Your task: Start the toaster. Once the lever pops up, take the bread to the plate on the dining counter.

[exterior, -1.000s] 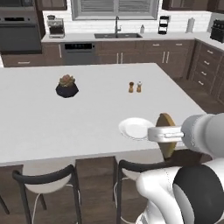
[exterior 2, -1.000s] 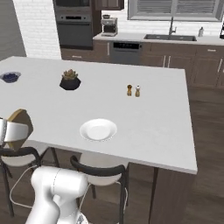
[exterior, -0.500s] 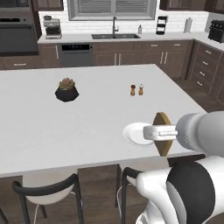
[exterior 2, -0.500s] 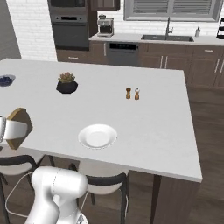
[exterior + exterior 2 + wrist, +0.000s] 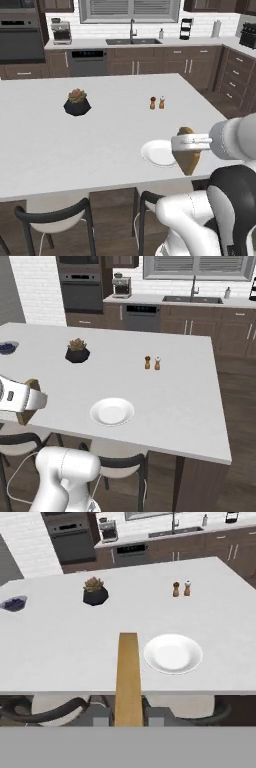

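One slice of bread (image 5: 128,677) is clamped edge-on between our gripper's (image 5: 128,716) two fingers, so in the hand view we see it as a narrow golden strip rising from the finger tips; in the left base view it hangs as a brown wedge under the white hand, and in the right base view only a brown corner of it shows behind the hand at the picture's left edge. We hold it just at the near edge of the dining counter (image 5: 100,140), beside the plate (image 5: 159,152) rather than over it: in the hand view the plate lies to the right of the bread strip, with a thin gap of bare white top between them. The plate itself sits close to the counter's near edge, with a narrow margin of white in front of it. Beyond the plate the counter is broad and open; the nearest things there are a pair of small shakers (image 5: 157,103), well apart from the plate toward the far side, and a dark pot with a plant (image 5: 77,102), off to the left. A small blue bowl (image 5: 14,603) rests near the counter's far left edge in the hand view. Below the near edge, dark-framed stools (image 5: 57,220) tuck under the overhang, directly beneath our arm.
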You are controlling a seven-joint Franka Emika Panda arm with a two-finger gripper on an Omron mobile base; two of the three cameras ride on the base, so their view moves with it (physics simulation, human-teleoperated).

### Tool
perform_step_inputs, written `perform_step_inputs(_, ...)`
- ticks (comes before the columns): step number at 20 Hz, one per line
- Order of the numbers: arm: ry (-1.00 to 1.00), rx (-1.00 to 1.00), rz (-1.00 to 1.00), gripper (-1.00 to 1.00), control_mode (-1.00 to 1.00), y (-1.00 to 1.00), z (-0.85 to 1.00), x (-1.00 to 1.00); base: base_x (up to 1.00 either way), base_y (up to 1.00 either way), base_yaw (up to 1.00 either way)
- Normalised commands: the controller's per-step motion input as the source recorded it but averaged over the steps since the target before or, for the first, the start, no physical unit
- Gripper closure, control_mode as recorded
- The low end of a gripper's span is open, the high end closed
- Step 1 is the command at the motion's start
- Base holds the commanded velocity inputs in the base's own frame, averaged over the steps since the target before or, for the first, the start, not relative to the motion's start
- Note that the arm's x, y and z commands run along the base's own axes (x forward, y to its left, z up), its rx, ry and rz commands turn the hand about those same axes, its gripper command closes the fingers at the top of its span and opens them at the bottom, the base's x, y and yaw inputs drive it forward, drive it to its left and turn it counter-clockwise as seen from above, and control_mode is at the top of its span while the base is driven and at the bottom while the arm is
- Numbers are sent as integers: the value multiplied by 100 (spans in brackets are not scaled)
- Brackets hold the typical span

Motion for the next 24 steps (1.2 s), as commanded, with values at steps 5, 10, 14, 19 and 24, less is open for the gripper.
perform_step_inputs(5, 31, 18, 24, 100, -100, -60, -3, 58, 0, 0, 0)
perform_step_inputs(10, 26, 13, 29, 100, -100, -46, -20, 36, 0, 0, 0)
perform_step_inputs(14, 13, 13, 28, 100, -100, -27, -49, 1, 0, 0, 0)
perform_step_inputs(19, 11, 20, 25, 100, -100, -46, -19, 0, 0, 0, 0)
perform_step_inputs(24, 8, 17, 19, 100, -100, -29, -11, 22, 0, 0, 0)
